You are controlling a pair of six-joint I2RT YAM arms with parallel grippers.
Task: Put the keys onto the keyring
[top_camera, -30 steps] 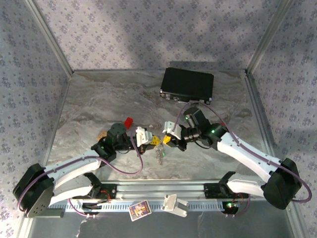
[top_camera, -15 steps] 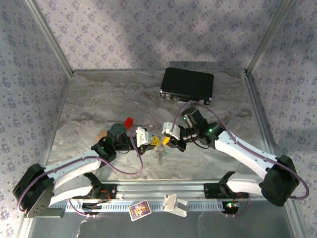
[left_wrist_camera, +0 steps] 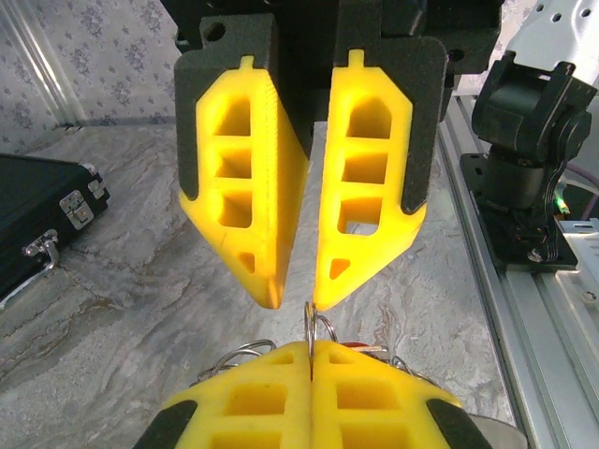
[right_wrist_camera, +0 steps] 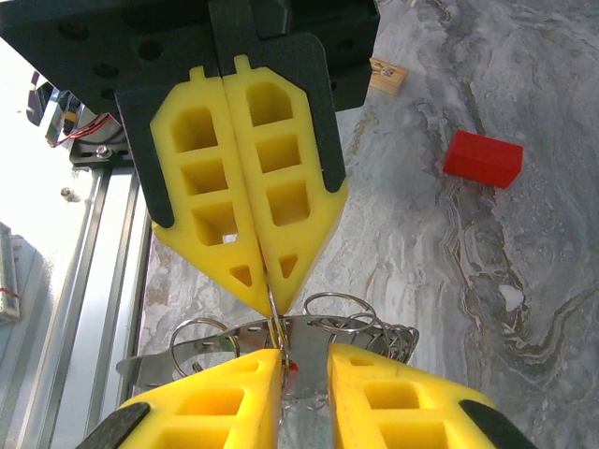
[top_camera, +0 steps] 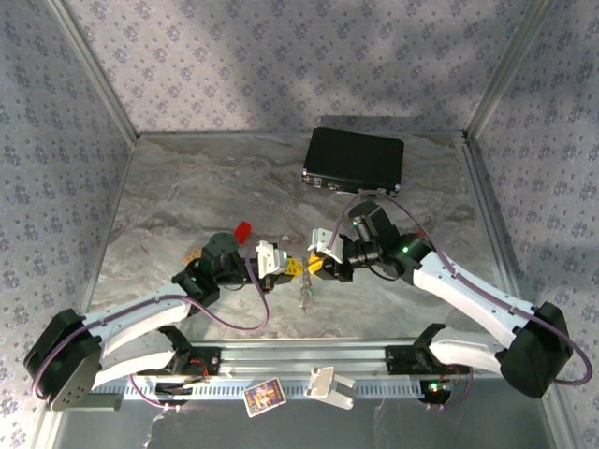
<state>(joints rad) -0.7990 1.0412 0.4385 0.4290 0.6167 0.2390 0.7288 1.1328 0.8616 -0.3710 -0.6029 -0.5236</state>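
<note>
On the marbled desk (top_camera: 178,187) we see a red block (top_camera: 242,229) lying at 10 o'clock from the left tool (top_camera: 291,267). That tool's yellow fingers are pressed together, pinching a thin wire loop of the keyring (top_camera: 304,293). The keyring's silvery rings and flat metal strip hang at 6 o'clock below the meeting tips, in the air above the desk. Facing it from 3 o'clock, the right tool (top_camera: 314,266) has its fingers narrowly parted, with a tip on either side of that upright loop. We cannot tell whether they touch it. A speck of red (right_wrist_camera: 291,374) sits in that gap, too small for us to name. A black case (top_camera: 354,159) lies at the desk's 1 o'clock, well apart.
</note>
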